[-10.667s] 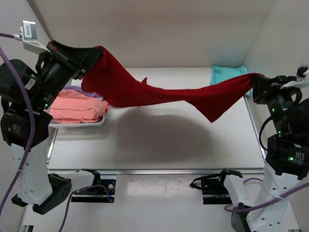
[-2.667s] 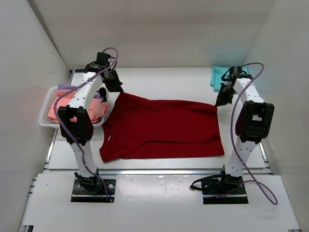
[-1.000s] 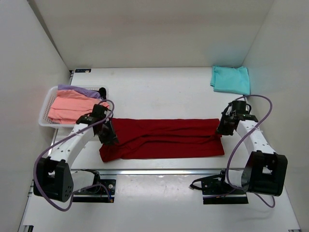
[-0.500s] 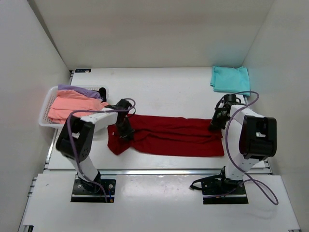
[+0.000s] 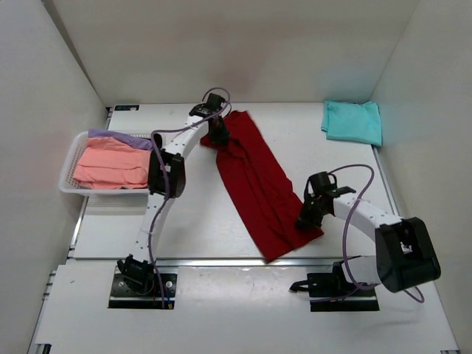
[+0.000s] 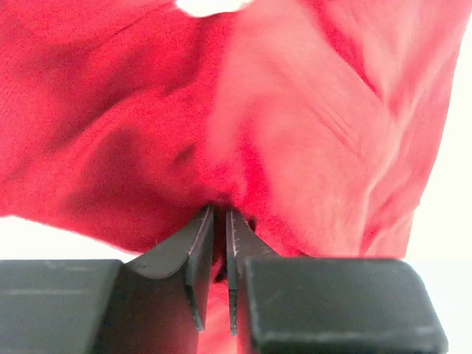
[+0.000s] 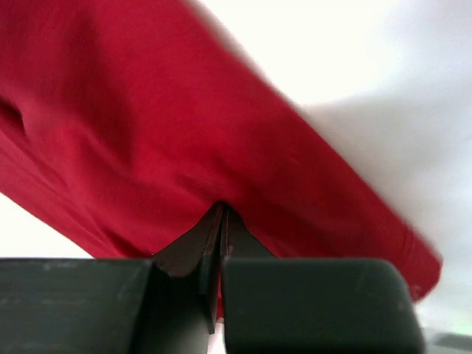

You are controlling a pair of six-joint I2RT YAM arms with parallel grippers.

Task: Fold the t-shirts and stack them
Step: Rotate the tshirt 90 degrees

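Observation:
The dark red t-shirt (image 5: 254,181), folded into a long strip, lies slantwise on the table from far centre to near right. My left gripper (image 5: 218,133) is part open at its far end, which fills the left wrist view (image 6: 295,133). My right gripper (image 5: 305,219) is shut on its near end, seen in the right wrist view (image 7: 147,133). A folded teal t-shirt (image 5: 352,122) lies at the far right corner. The salmon pink t-shirt (image 5: 110,166) and the lavender t-shirt (image 5: 114,137) lie in the basket at the left.
The white mesh basket (image 5: 70,156) stands at the table's left edge. White walls enclose the table on the left, back and right. The table's front rail (image 5: 221,262) runs along the near edge.
The red strip lay across the table from left to right. Now it has swung: my left gripper carried its end to the far centre, my right gripper drew its end toward the near edge.

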